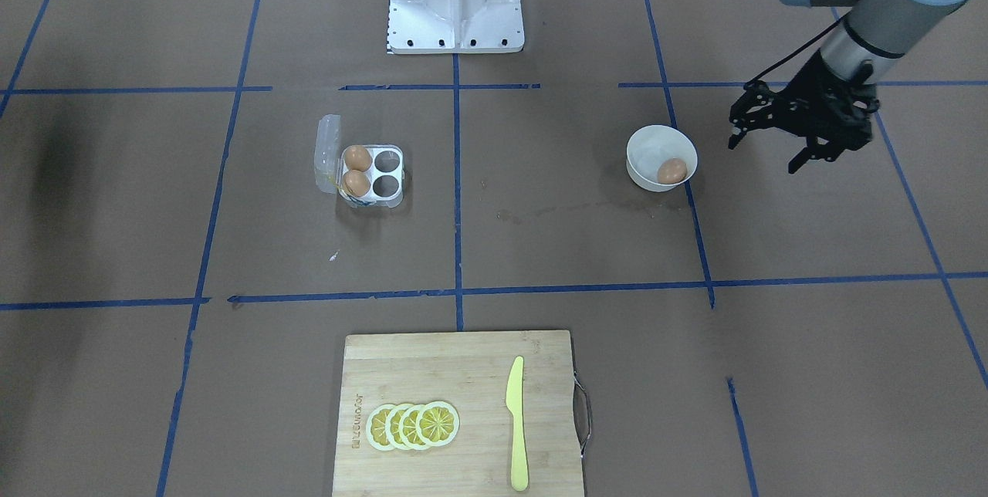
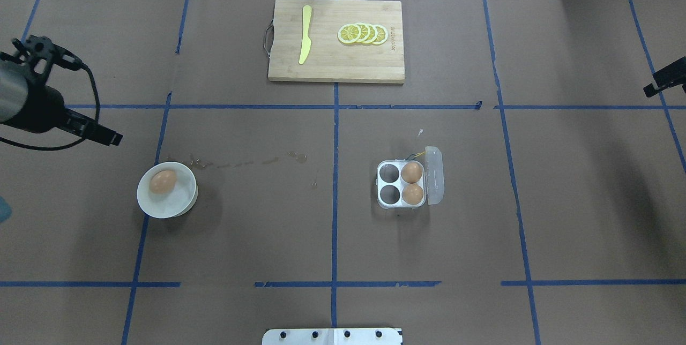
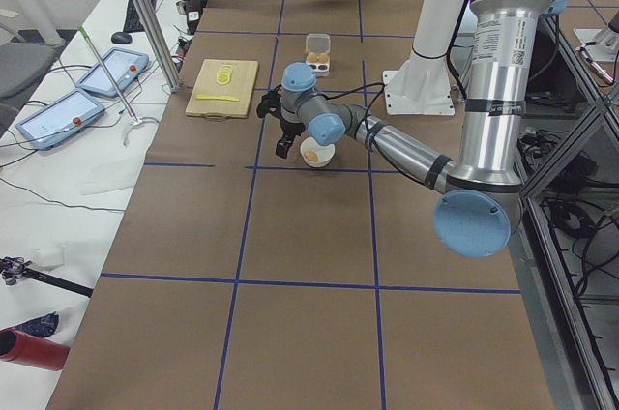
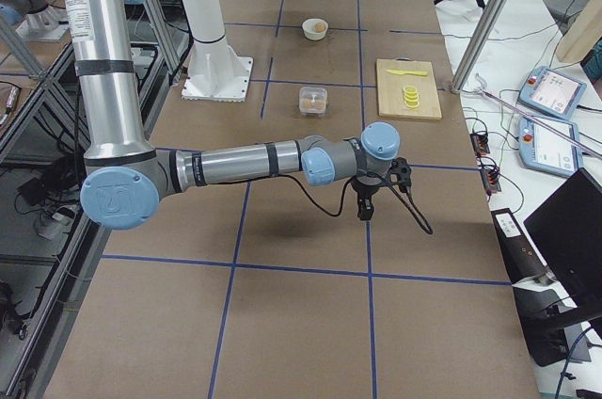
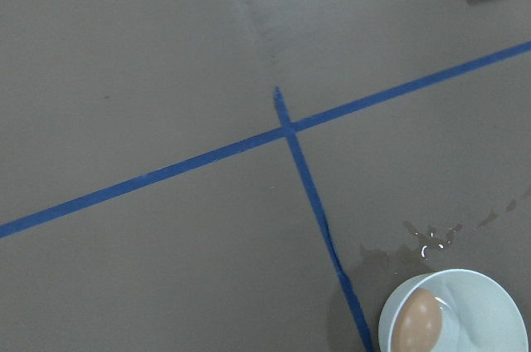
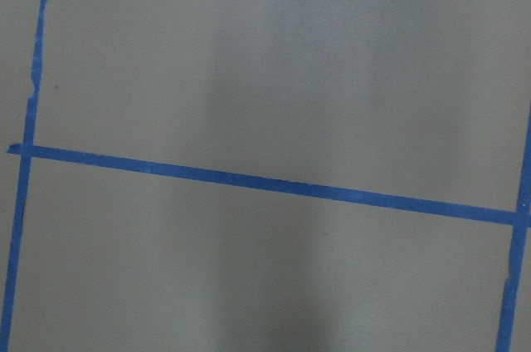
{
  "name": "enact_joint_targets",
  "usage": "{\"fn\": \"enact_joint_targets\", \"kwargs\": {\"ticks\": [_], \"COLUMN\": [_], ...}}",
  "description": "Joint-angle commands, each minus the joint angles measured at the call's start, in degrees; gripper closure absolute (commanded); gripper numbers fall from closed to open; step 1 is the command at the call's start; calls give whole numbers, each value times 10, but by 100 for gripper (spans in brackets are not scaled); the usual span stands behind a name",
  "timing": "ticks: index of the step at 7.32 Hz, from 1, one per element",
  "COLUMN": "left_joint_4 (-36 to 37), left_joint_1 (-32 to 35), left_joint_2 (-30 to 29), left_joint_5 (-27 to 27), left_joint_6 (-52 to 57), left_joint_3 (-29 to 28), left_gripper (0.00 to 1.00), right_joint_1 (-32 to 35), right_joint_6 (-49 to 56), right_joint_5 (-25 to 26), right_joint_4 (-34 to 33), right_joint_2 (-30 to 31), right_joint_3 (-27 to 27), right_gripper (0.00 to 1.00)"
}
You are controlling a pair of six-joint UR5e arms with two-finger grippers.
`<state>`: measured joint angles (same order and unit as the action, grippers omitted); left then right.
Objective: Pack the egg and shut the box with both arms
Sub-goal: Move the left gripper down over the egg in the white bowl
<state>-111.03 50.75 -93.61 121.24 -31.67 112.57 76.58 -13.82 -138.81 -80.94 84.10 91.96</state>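
One egg [image 1: 671, 170] lies in a round white bowl [image 1: 647, 143]; it also shows in the overhead view [image 2: 162, 181] and the left wrist view [image 5: 419, 323]. The clear box [image 1: 384, 174] stands open with its lid [image 1: 326, 151] tipped back. Two eggs [image 1: 356, 170] fill its cells on the lid side, and the other two cells are empty. My left gripper [image 1: 762, 157] is open and empty, above the table beside the bowl, apart from it. My right gripper [image 4: 367, 207] hangs far from the box, over bare table. Only an edge of it shows overhead [image 2: 664, 80], but it is open and empty.
A wooden cutting board [image 1: 455, 435] with lemon slices [image 1: 413, 425] and a yellow knife [image 1: 517, 424] lies at the operators' side. The white fixed base [image 1: 455, 3] stands at the robot's side. Blue tape lines cross the brown table.
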Motion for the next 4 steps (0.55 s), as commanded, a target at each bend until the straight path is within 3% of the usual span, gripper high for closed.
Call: {"fn": "enact_joint_targets", "kwargs": {"ticks": [1,2,4], "left_joint_4": [-1,2,55], "left_joint_1": [-85,-126,-164], "left_joint_2": [-15,-15,-23], "left_joint_5": [-71,-129,-163], "left_joint_6": [-23,-23,-22], "left_joint_3": [16,26,26], "left_gripper": [1,4,15], "right_joint_1": [-8,-11,-13], "right_joint_6": [1,0,0], "right_joint_5": [1,1,1], "right_joint_4": [42,44,43], "right_joint_2": [12,12,12], "right_joint_3": [-3,-3,-4], "right_gripper": [0,0,0]}}
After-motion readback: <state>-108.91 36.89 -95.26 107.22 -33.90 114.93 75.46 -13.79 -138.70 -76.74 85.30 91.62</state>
